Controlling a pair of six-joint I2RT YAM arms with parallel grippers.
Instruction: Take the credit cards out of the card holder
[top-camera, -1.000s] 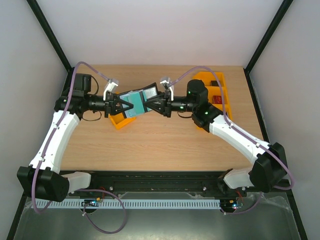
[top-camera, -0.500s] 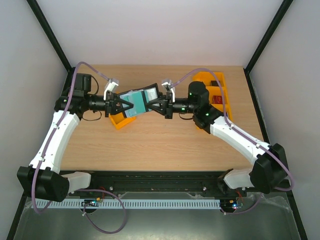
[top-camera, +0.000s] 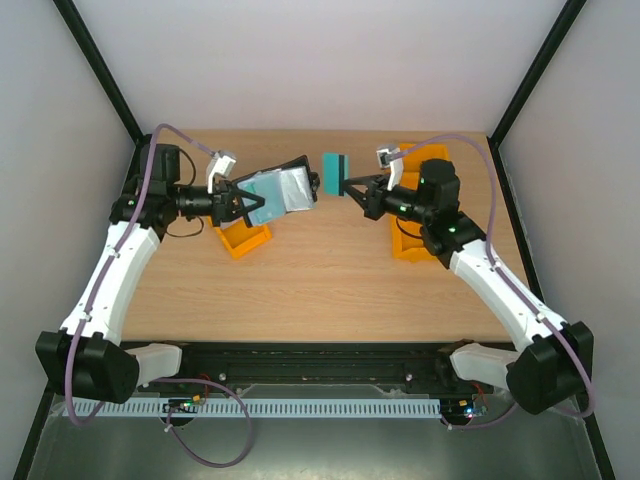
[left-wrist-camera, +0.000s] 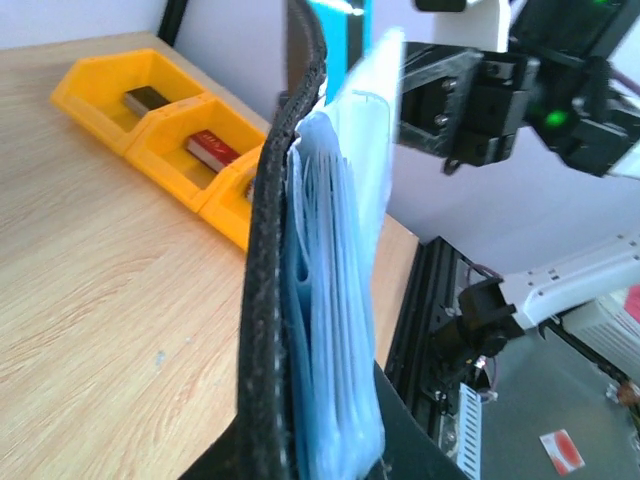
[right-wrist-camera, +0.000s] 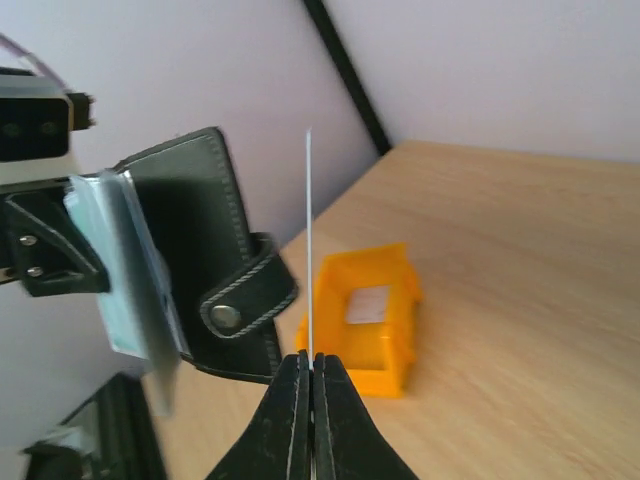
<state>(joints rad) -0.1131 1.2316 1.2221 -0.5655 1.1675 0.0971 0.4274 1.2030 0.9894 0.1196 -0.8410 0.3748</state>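
— Gripping what, left fingers (top-camera: 232, 204)?
— Clamped on the open card holder (top-camera: 283, 189), aloft near an orange tray (top-camera: 240, 243).
— Right fingers (right-wrist-camera: 292, 410)?
— Pinched together on one credit card (top-camera: 335, 175), clear of the holder.

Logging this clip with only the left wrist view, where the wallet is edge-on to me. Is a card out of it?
Observer: Yes. The top view shows the right gripper holding a teal card clear of the card holder, with bare table visible between them.
Operator: Is that gripper properly closed on it?
Observer: The right wrist view shows it shut on the card's bottom edge, and the card stands upright, edge-on to that camera.
Operator: Is the holder's clasp done up?
Observer: Yes. In the right wrist view the clasp tab is looped round the edge of the black cover and snapped down on it.
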